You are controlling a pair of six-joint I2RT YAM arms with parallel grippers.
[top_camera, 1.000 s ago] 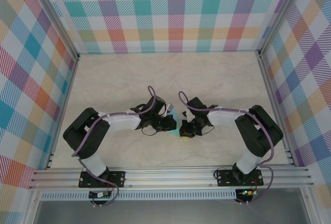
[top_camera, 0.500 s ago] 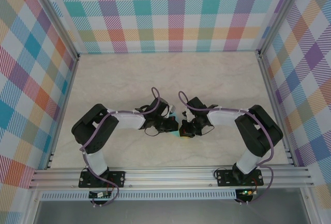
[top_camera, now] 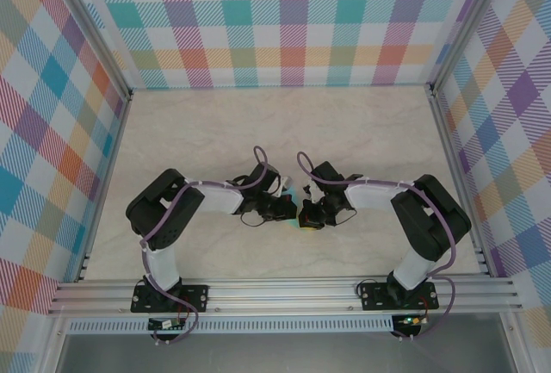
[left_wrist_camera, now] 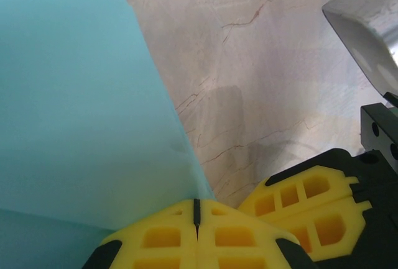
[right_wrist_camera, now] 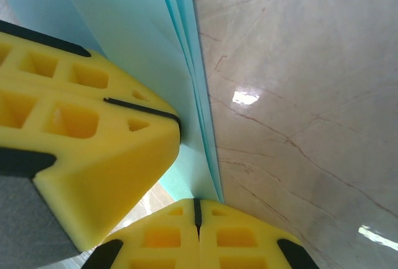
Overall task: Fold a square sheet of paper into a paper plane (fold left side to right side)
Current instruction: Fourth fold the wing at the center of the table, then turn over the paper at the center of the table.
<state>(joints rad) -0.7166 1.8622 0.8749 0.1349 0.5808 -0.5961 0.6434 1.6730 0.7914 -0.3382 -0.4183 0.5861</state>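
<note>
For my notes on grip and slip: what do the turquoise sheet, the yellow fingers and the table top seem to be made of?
The paper plane: thin matte paper, judging by its crisp edge and layered folds.
The left hand's fingers: matte yellow moulded plastic or rubber with hollow cells; I cannot tell which.
The table: marble-look, veined and slightly glossy, since it shows reflections; possibly laminate.

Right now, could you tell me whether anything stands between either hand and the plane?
Nothing visible does: the left hand and right hand, both shut, touch the plane with their fingertips.
</note>
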